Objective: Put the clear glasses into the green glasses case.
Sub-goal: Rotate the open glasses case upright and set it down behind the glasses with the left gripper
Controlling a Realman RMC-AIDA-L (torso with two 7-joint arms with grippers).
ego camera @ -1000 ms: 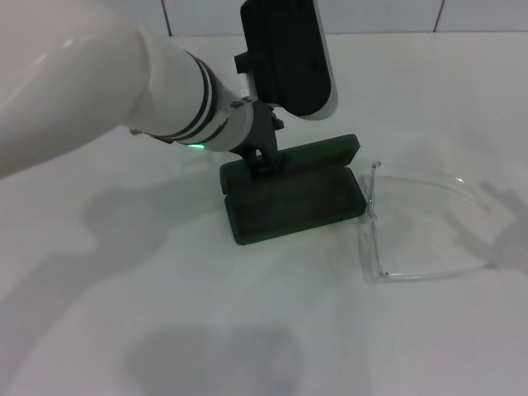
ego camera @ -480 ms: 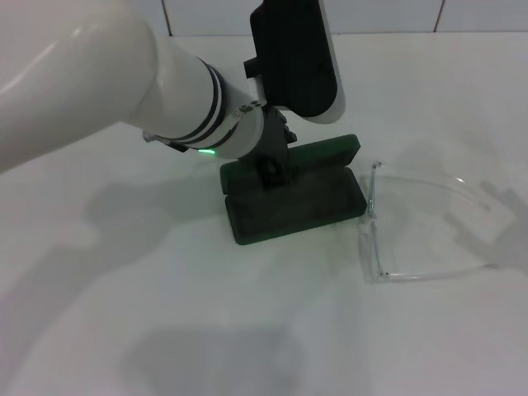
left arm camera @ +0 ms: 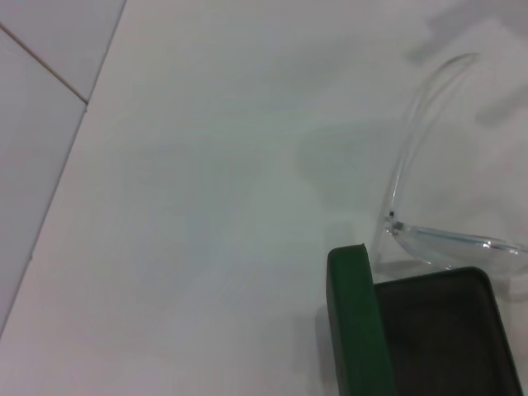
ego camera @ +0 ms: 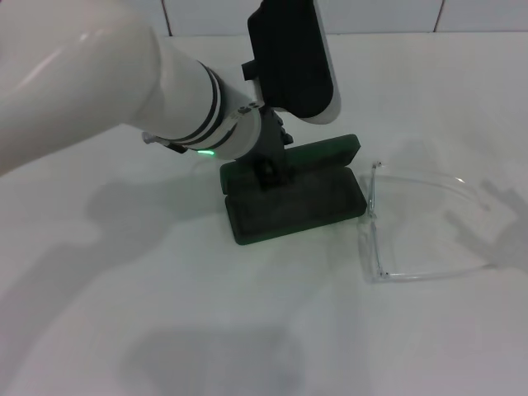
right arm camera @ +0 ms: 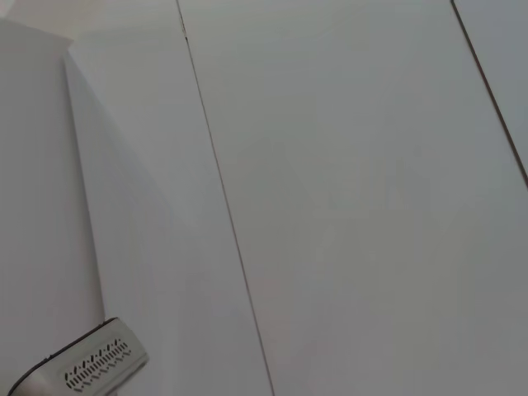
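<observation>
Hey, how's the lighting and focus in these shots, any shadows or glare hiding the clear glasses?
Head view: soft arm shadows on the table, and the clear glasses read faintly, mostly by their edges. The left pincer sits over the green glasses case. Left wrist view: the case's edge looks soft and close, and the glasses cast a pale shadow. Right wrist view: flat white panels, no glasses.

From your right wrist camera you see only a flat white tiled surface (right arm camera: 346, 190), crossed by thin dark grout lines (right arm camera: 223, 206) that run at a slant across the frame. A soft grey shadow (right arm camera: 49, 181) covers one side of it. In one corner sits a light grey rounded plastic part with small vent slots (right arm camera: 87, 367).
</observation>
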